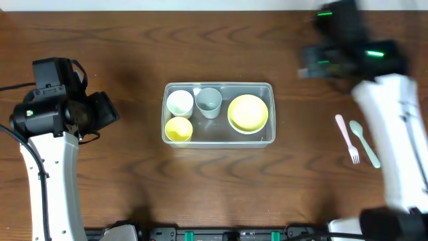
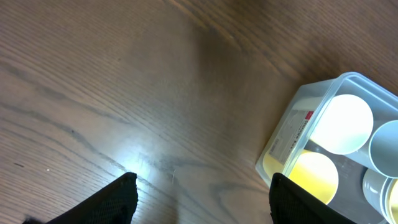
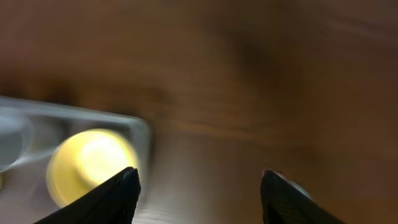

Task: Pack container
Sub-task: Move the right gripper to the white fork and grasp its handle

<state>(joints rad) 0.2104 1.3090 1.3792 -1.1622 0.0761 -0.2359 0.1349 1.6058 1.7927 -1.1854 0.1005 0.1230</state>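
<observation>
Currently the container (image 1: pixel 218 84) sits at the centre of the table (image 1: pixel 134 40), long side parallel to the near edge, a position that looks reachable by both arms. Contents: a white bowl (image 1: pixel 179 102) at its far-left corner, a small yellow bowl (image 1: pixel 178 130) at its near-left corner, a grey-blue cup (image 1: pixel 208 102) just beside the white bowl, and a larger yellow bowl (image 1: pixel 248 112) filling the right end, apparently nested in a white one. Not yet packed, by my judgement: a pink fork (image 1: pixel 347 138) and a pale green spoon (image 1: pixel 364 142), side by side near the right edge. The left gripper (image 2: pixel 203 180) hangs over bare wood toward the left edge, jaws wide and empty. The right gripper (image 3: pixel 199 174), its view blurred, is near the far-right corner, jaws likewise wide, holding nothing. It is the arm nearer the cutlery.
</observation>
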